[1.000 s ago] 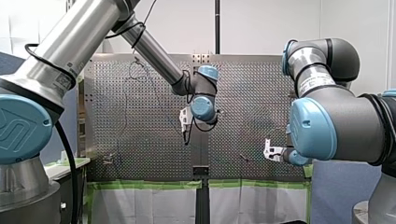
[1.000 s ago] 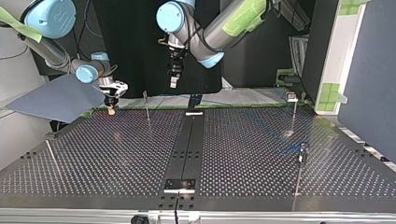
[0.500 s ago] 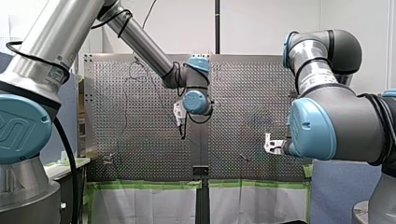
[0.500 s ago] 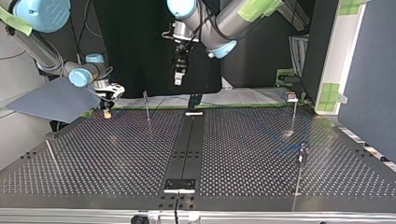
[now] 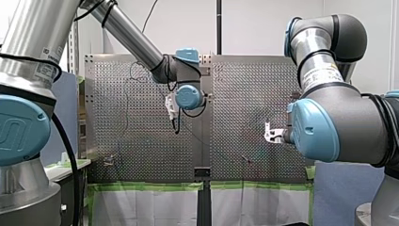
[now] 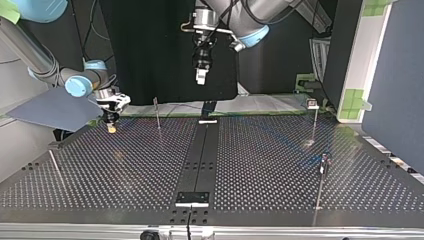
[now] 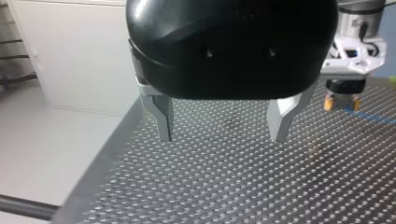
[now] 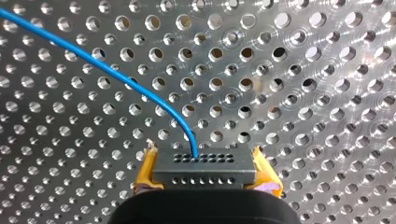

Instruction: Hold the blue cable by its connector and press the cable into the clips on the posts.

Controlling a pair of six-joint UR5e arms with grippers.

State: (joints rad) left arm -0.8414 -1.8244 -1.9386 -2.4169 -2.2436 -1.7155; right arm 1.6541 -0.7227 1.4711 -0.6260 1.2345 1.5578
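In the right wrist view my right gripper (image 8: pixel 205 170) has its yellow pads (image 8: pixel 145 169) shut on a grey connector block (image 8: pixel 204 161). The blue cable (image 8: pixel 116 74) curves away from the block over the perforated table. In the top view this gripper (image 6: pixel 111 125) hangs just above the table at the far left corner, near a thin post (image 6: pixel 157 112). My left gripper (image 7: pixel 223 126) is open with nothing between its metal fingers (image 7: pixel 163 119). It hangs high above the table's far edge (image 6: pixel 201 75), apart from the cable. From the left wrist view, the right gripper (image 7: pixel 343 95) shows ahead.
More thin posts stand at the top view's right (image 6: pixel 315 120), right front (image 6: pixel 321 175) and left front (image 6: pixel 55 167). A black rail (image 6: pixel 200 155) runs down the table's middle. A grey-blue board (image 6: pixel 55 107) leans beyond the far left corner.
My left arm has lifted and swung toward the top view's right, still open. My right gripper has shifted slightly toward the top view's left with the connector.
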